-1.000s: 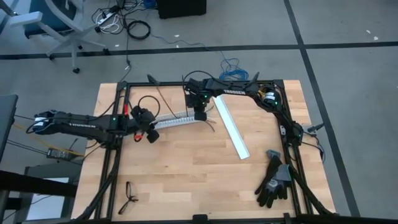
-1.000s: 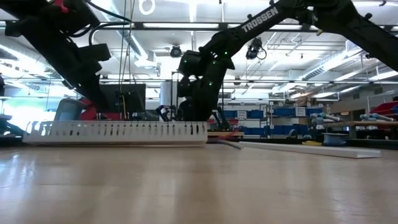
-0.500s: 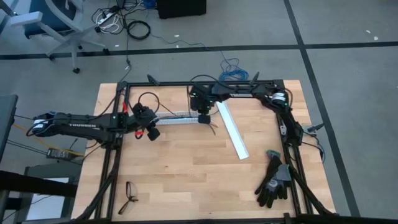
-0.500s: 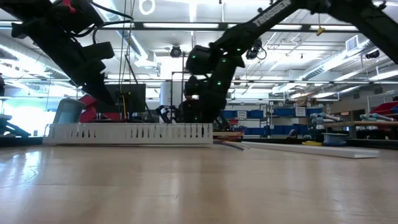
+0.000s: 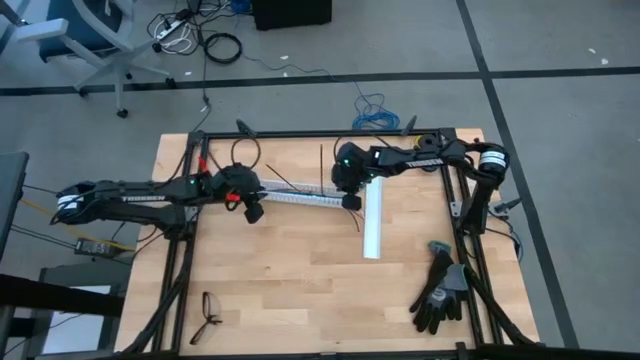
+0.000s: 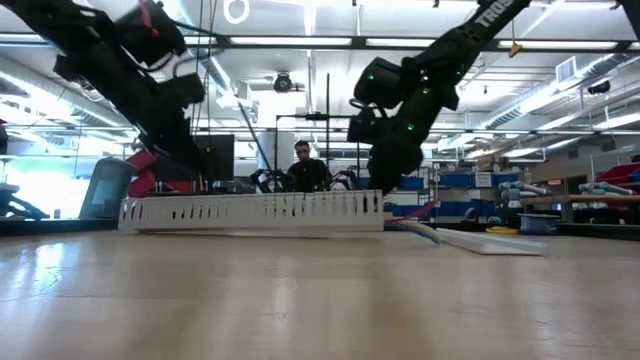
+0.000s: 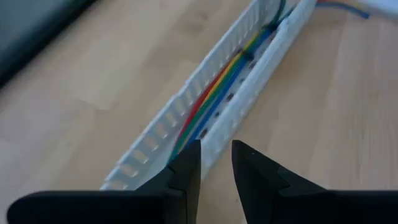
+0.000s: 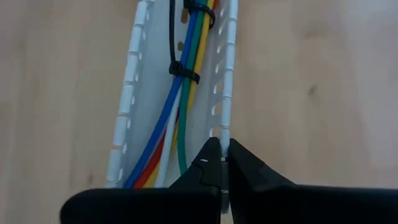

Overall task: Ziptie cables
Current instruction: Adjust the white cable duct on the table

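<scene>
Cables: your bundle of red, green, blue, yellow and white wires [image 8: 180, 106] lies inside the long white slotted plastic channel [image 5: 300, 196] on the wooden table [image 5: 300, 290].
Ties: 2 black zip ties [image 8: 185, 71] circle it.
Right gripper [image 8: 222, 163]: clamped on one channel wall.
Left gripper [image 7: 216, 163]: fingers slightly apart, hovering above the channel's left end.

Overall light: even and bright; supplied from overhead.
Source: ceiling strip lights [image 6: 300, 42] are seen in the low view, blown out to white.
Backlighting: both arms are rendered as near-silhouettes in the low view.
Shadows: only soft, short shadows are cast on the bench [image 5: 290, 270].
Glare: a pale sheen is laid across the near bench surface in the low view.
Focus, left wrist: the slotted channel [image 7: 205, 118] is softened; gripper fingers [image 7: 186, 174] are sharp.
Focus, right wrist: the cables [image 8: 186, 81] are resolved sharply.
Distortion: none is noted at the edges.
</scene>
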You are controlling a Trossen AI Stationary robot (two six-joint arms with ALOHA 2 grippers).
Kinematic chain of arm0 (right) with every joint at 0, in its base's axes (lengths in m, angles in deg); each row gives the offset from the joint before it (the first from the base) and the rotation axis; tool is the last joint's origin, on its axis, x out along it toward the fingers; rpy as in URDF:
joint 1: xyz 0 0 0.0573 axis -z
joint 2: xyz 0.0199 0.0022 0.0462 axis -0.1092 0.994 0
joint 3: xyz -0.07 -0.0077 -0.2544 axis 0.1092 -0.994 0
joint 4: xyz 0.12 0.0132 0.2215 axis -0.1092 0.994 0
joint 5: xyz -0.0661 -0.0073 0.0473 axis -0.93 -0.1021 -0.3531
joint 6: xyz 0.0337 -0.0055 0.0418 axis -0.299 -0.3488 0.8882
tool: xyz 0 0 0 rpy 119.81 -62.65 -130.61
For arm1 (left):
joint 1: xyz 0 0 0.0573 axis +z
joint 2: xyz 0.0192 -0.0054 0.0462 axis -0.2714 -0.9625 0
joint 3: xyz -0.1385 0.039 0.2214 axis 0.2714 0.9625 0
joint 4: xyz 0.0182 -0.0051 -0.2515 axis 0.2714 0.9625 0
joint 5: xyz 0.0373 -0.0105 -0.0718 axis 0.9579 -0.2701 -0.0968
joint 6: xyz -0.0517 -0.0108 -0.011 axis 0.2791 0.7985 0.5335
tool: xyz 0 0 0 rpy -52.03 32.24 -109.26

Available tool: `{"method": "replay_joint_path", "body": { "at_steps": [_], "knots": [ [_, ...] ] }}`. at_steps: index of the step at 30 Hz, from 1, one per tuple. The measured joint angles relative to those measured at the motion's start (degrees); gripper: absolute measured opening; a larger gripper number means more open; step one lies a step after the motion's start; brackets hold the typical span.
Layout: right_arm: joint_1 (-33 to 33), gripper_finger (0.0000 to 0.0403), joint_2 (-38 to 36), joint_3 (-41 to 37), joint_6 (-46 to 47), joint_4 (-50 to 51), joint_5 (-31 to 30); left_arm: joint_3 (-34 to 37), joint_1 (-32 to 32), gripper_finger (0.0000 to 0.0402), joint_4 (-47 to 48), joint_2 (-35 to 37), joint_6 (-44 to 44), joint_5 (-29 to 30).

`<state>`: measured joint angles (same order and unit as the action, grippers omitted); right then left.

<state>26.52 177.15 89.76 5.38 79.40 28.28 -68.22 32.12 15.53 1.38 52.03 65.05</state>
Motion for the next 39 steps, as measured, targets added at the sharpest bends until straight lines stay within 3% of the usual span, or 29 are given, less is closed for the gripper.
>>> {"method": "replay_joint_path", "body": {
  "at_steps": [13, 26, 39],
  "knots": [
    [-1.9, 0.0, -0.9, -4.1, -2.5, -3.0, 0.6, -12.6, 3.0, 0.0099, 5.2, -19.5, -5.8, -10.2],
    [-1.7, 0.0, -0.7, -4.1, -3.1, -5.2, -1.0, -14.5, 2.3, 0.0085, 19.2, -21.5, -7.3, -8.6],
    [-1.7, 0.0, -0.7, -4.1, -3.0, -5.7, -1.4, -14.5, 2.3, 0.008, 20.4, -25.4, -6.3, -7.6]
  ]
}}
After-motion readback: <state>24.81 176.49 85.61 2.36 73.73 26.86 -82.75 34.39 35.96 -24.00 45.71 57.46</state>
